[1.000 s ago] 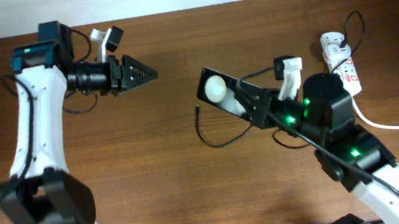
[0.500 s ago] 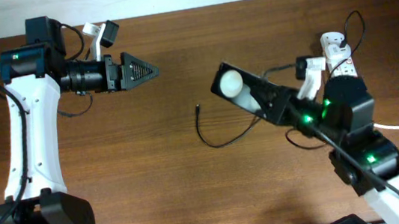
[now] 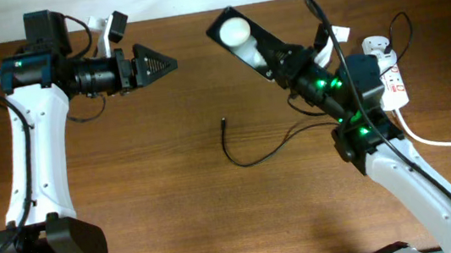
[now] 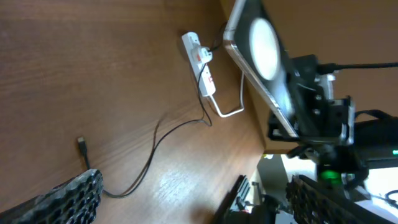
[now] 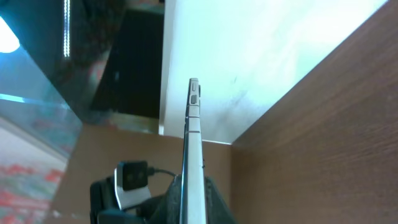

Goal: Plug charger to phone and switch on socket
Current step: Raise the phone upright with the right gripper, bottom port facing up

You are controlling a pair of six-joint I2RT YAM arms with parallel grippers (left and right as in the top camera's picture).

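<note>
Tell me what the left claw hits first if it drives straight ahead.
Probably the phone, held up by the right claw; the left claw points toward it, though their heights are hard to compare.

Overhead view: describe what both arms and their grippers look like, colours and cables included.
Both arms have white link shells and black joint housings: the left arm and the right arm. Green lights glow on the right arm only. Black cables loop along them. The left gripper has black ribbed fingers tapering to a point, with a white-bracketed wrist camera behind; the right gripper is black too.
</note>
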